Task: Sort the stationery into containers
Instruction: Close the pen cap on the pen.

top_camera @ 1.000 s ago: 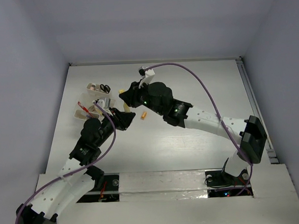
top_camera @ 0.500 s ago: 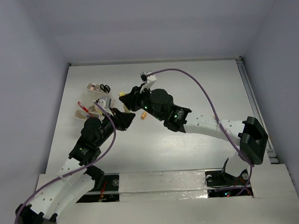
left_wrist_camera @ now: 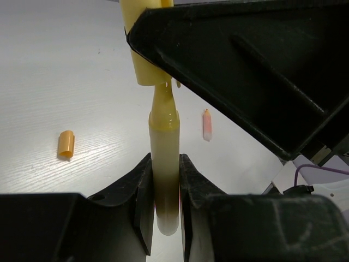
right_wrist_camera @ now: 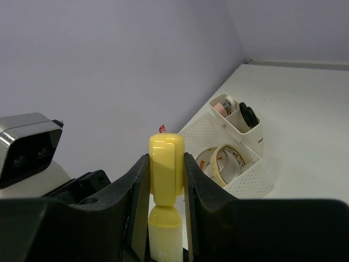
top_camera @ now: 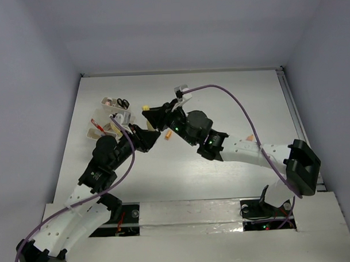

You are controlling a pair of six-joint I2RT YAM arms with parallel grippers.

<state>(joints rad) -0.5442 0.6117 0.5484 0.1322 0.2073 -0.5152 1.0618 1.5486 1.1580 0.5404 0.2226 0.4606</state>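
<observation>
The right arm's elbow has swung outward; left end effector (left_wrist_camera: 164, 202) and right end effector (right_wrist_camera: 165, 183) both clamp the yellow highlighter (left_wrist_camera: 164, 136): keep its ends aligned.

The top view looks down from high over the near edge onto the whole surface (top_camera: 231, 94). Each wrist view sits close behind its claw, the left claw (left_wrist_camera: 163, 207) facing the surface ahead, the right claw (right_wrist_camera: 166, 180) facing the wall (right_wrist_camera: 109, 54) beyond. Both views share the yellow marker (left_wrist_camera: 163, 136) pinched between the fingers.
</observation>
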